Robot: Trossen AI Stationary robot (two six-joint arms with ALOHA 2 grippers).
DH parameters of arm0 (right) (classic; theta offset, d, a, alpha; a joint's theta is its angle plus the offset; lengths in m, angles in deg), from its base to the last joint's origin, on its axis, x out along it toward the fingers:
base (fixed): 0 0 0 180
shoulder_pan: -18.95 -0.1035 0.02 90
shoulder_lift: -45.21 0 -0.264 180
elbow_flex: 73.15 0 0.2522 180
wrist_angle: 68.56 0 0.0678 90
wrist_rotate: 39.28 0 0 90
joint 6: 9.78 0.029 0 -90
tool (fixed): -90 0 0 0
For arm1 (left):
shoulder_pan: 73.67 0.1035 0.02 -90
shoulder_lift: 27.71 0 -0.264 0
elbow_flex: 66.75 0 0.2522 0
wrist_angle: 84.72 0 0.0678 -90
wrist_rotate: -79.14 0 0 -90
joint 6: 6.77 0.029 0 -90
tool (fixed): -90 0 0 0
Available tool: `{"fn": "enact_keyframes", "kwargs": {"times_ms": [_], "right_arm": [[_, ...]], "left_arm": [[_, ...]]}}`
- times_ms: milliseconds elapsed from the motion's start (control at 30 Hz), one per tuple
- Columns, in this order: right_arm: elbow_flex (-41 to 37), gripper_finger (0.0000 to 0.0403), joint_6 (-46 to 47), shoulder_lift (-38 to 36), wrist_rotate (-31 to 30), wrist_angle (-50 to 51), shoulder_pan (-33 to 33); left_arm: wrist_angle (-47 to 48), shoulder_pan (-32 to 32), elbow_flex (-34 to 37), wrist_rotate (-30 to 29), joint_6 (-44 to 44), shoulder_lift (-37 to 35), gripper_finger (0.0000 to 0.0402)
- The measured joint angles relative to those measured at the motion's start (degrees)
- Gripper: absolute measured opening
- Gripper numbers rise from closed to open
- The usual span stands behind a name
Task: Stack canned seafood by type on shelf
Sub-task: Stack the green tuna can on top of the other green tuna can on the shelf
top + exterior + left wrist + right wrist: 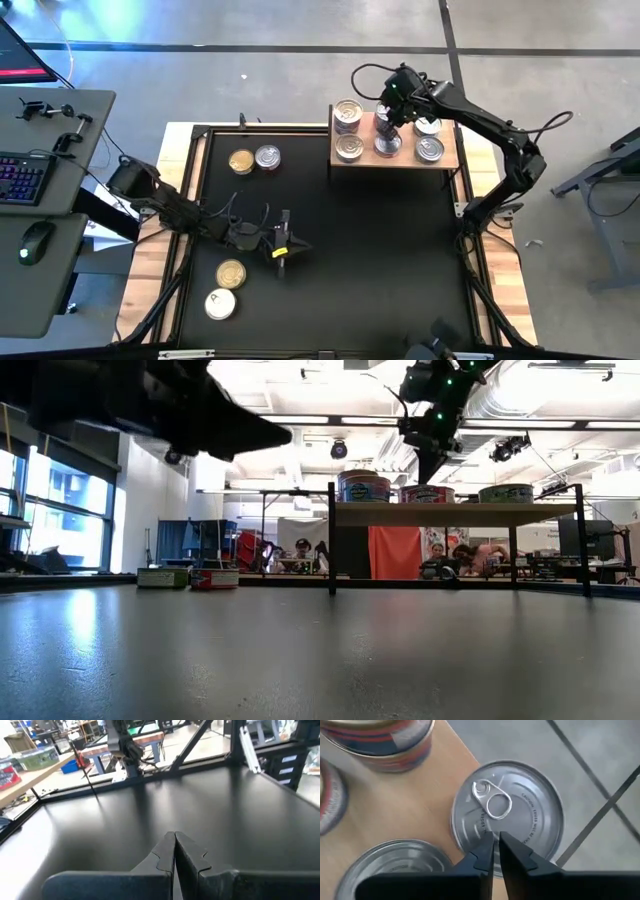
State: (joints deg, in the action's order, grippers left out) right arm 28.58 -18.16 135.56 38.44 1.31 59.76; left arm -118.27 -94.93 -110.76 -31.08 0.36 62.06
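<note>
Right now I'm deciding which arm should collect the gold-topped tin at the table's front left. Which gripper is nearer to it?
The left. The left gripper, shut, sits mid-table just beside the gold-topped tin. The right gripper, shut, is over the shelf at the far side.

Shelf [396, 158]: light-wood board on black frame, at table's far edge, toward right corner. Silver-topped tins on it: stack at its left end [348, 112], one just in front [349, 147], two at right end [429, 149], more in middle partly hidden. On table, far-left area: gold tin [241, 161] beside silver tin [267, 156]. Near-left: gold tin [230, 273], pale-topped tin [220, 303] at the near edge.
</note>
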Motion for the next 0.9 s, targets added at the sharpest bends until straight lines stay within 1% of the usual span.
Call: {"fn": "enact_keyframes", "kwargs": {"times_ms": [100, 200, 300, 400, 533, 600, 733, 800, 900], "right_arm": [[1.52, 0.0016, 0.67, -0.28, -2.05, -0.02, -1.48], [2.73, 0.0016, 1.05, -2.31, -3.68, -1.87, -3.49], [1.98, 0.0016, 3.83, -5.89, -3.82, -5.6, -6.63], [-2.1, 0.0016, 5.12, -9.35, -3.78, -8.85, -12.88], [-11.96, 0.0016, 7.37, -14.33, -3.83, -14.51, -25.68], [-18.58, 0.0016, 10.29, -16.51, -4.41, -19.75, -32.95], [-32.25, 0.0016, 15.95, -17.8, -7.36, -34.81, -47.61], [-39.01, 0.0016, 17.31, -17.06, -8.59, -44.72, -54.23], [-48.42, 0.0016, 17.48, -14.6, -8.98, -60.45, -62.15]], "left_arm": [[1.62, -0.96, 0.0, -0.05, -0.7, -2.64, 0.0003], [5.95, -2.37, 0.01, -2.17, -1.04, -6.45, 0.0003], [12.54, -4.71, 0.01, -8.2, -1.26, -11.42, 0.0003], [20.76, -8.07, 0.01, -17.25, -3.19, -16.78, 0.0003], [31.58, -12.41, 0.01, -28.84, -6.94, -23.39, 0.0003], [37.08, -14.04, 0.01, -31.8, -8.57, -25.99, 0.0003], [44.69, -15.9, 0.01, -31.9, -11.4, -28.89, 0.0003], [46.12, -16.11, 0.01, -31.77, -14.59, -29.07, 0.0003], [47.22, -15.89, 0.01, -31.42, -17.45, -29.05, 0.0003]]}}
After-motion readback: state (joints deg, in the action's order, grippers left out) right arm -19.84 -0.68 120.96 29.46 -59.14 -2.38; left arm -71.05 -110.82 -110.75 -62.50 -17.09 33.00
